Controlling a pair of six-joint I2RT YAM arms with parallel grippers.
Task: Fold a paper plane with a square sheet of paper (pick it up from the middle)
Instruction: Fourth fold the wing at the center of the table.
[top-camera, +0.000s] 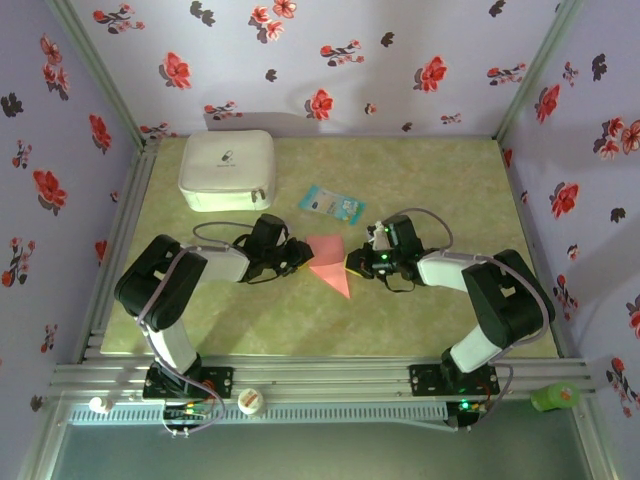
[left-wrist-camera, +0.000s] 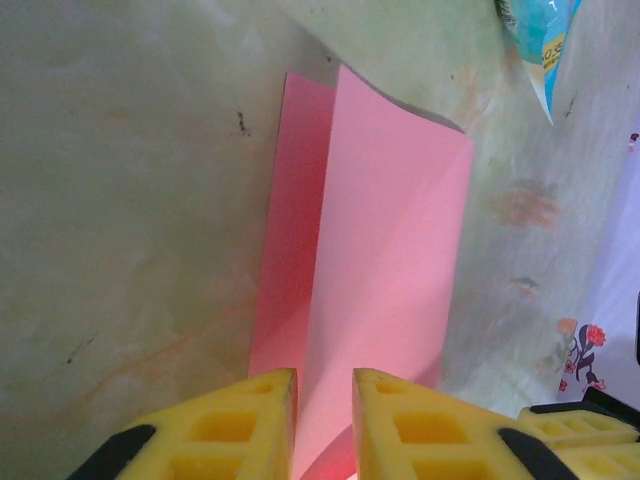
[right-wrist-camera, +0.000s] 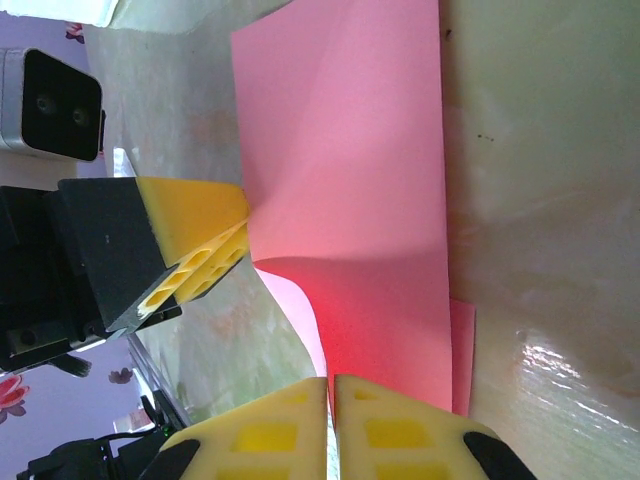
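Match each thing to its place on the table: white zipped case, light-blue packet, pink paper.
Things:
1. white zipped case
2. light-blue packet
3. pink paper

Places:
A. between the left tool and the right tool
B. far-left corner
C. mid-table, right of the case

Pairs: 1-B; 2-C; 3-A

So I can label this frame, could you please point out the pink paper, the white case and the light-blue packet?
pink paper (top-camera: 328, 262): top view, centre of the sheet.
white case (top-camera: 228, 170): top view, middle of its lid.
light-blue packet (top-camera: 331, 204): top view, its middle.
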